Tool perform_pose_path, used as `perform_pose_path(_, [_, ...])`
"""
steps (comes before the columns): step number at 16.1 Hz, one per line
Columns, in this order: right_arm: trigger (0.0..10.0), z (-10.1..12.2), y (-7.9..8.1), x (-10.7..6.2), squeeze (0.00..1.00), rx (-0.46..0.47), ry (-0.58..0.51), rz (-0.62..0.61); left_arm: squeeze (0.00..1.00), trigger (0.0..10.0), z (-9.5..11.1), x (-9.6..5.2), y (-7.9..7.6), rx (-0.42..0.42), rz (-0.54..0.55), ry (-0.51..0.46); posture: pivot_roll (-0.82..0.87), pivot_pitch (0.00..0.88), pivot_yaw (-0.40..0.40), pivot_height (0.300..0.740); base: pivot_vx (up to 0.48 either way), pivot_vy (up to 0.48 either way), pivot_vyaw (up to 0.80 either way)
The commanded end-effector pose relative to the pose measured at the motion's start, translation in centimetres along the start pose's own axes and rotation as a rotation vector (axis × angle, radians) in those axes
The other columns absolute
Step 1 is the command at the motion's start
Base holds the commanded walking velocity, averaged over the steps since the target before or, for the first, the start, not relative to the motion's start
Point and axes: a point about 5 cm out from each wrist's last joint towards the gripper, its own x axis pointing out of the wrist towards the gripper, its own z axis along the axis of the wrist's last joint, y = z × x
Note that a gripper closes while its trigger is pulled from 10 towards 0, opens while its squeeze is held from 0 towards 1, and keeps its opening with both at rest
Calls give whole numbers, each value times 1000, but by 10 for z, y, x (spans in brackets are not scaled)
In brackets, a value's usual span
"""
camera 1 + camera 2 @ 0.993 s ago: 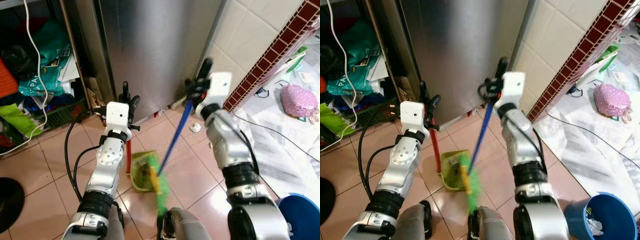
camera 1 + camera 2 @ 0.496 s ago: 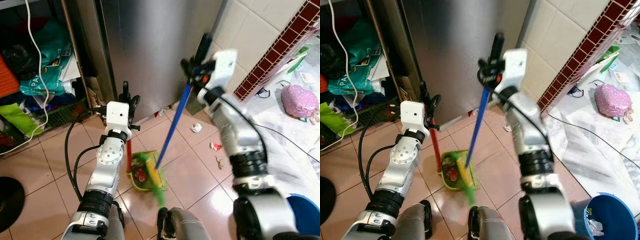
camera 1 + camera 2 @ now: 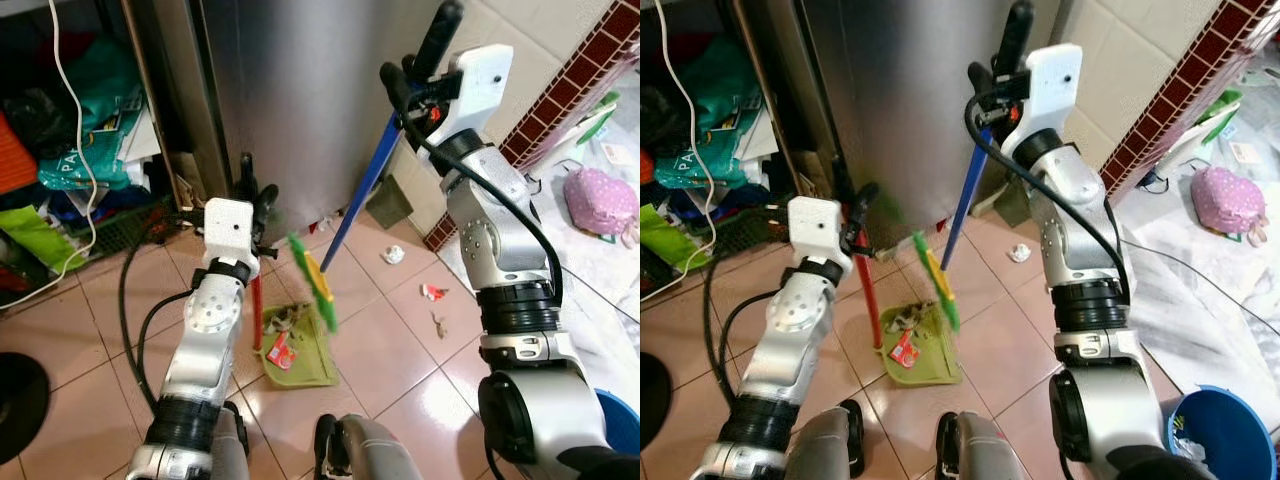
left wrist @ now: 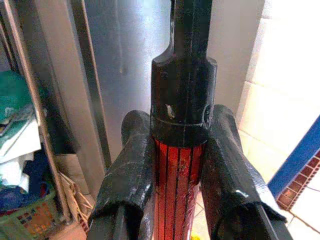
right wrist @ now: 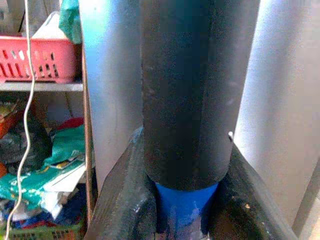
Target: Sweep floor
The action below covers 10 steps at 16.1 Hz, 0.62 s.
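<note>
Right gripper [image 3: 415, 75] grips the raised broom [image 3: 345, 215] above dustpan [image 3: 298, 348].

Left claw [image 4: 177, 170] clamps the red dustpan handle [image 4: 176, 172] below its black cap.

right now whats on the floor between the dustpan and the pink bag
In the left eye view, small litter scraps on bare tiles between the dustpan and pink bag.

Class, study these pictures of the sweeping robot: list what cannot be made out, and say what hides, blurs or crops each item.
- Broom head: motion-blurred in the eye views; bristles unreadable.
- Scraps in the green dustpan: too small to identify.
- Blue bucket: cropped by the right eye view's corner.
- Red dustpan handle: flanked by the left end effector fingers, hiding its sides.
- Blue broom handle: top end covered by its black grip.
</note>
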Motion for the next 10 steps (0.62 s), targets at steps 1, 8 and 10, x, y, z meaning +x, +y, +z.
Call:
perform_pose_path(1, [10000, 2, -4, -3, 0, -89, -6, -4, 0, 10000, 13, -1, -2, 2, -13, -52, -29, 178, -83, 740, 0, 0, 0])
perform_pose_path(8, [10000, -51, 15, -35, 0, -174, 114, -68, 0, 10000, 21, -27, 17, 25, 5, -56, 9, 139, -58, 740, 0, 0, 0])
perform_pose_path(10, [10000, -60, 9, -41, 0, -168, 131, -195, 0, 10000, 22, -30, 17, 22, -7, -46, 24, 149, -65, 740, 0, 0, -400])
